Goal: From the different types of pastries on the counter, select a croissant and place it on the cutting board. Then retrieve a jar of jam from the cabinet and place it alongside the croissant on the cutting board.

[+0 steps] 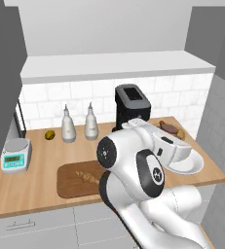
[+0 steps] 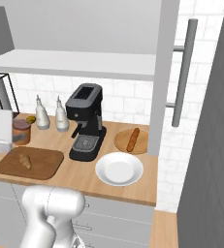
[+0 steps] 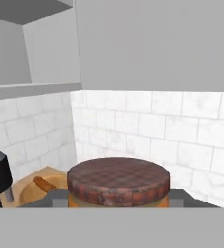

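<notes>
My gripper [image 3: 118, 199] is shut on the jar of jam [image 3: 118, 181], a squat orange-red jar whose brown lid sits close in front of the hand camera. In the right base view the jar of jam [image 2: 21, 131] hangs in the air beside my gripper [image 2: 15, 137], above the far left end of the cutting board [image 2: 45, 167]. The croissant [image 2: 24, 161] lies on that dark board. From the left, the croissant [image 1: 87, 177] rests on the cutting board [image 1: 67, 187], partly behind my arm. The jar of jam [image 1: 168, 129] shows past my wrist.
A black coffee machine [image 2: 87, 121] stands at the back of the counter [image 1: 36, 180], two white bottles [image 2: 41, 115] to its left. A stick pastry [image 2: 133, 139] lies on a round wooden plate [image 2: 143, 145]. A white plate [image 2: 119, 169] sits nearby, a kitchen scale [image 1: 15, 154] far left.
</notes>
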### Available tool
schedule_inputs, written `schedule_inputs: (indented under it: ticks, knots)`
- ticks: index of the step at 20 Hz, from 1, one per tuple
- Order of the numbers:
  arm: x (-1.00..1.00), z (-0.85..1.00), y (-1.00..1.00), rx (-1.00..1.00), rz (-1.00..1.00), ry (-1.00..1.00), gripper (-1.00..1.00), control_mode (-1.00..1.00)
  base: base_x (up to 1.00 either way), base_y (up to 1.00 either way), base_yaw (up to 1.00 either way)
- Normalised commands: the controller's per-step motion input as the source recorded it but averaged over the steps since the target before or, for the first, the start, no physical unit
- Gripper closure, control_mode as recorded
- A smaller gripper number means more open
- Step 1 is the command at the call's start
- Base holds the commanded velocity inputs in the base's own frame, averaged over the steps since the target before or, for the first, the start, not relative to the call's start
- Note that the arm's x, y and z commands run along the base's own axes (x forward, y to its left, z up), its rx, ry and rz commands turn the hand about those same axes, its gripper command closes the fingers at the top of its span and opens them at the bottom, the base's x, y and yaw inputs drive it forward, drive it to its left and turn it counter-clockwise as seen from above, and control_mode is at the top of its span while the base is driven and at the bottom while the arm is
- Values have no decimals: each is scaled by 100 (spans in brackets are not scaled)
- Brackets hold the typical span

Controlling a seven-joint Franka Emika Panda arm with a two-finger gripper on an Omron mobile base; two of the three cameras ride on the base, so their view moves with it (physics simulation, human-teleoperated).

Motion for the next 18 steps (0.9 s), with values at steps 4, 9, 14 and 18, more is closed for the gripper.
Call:
schedule_inputs:
  ticks: [4, 9, 14, 18]
  knots:
    - [-28, -40, 20, 0, 3, 0, 100, -100, 0, 0, 0]
    - [-16, -35, 25, 0, 3, 0, 100, -100, 0, 0, 0]
    - [-11, -36, 11, 0, 2, 0, 100, -100, 0, 0, 0]
    - [-1, -39, 1, 0, 0, 0, 100, -100, 0, 0, 0]
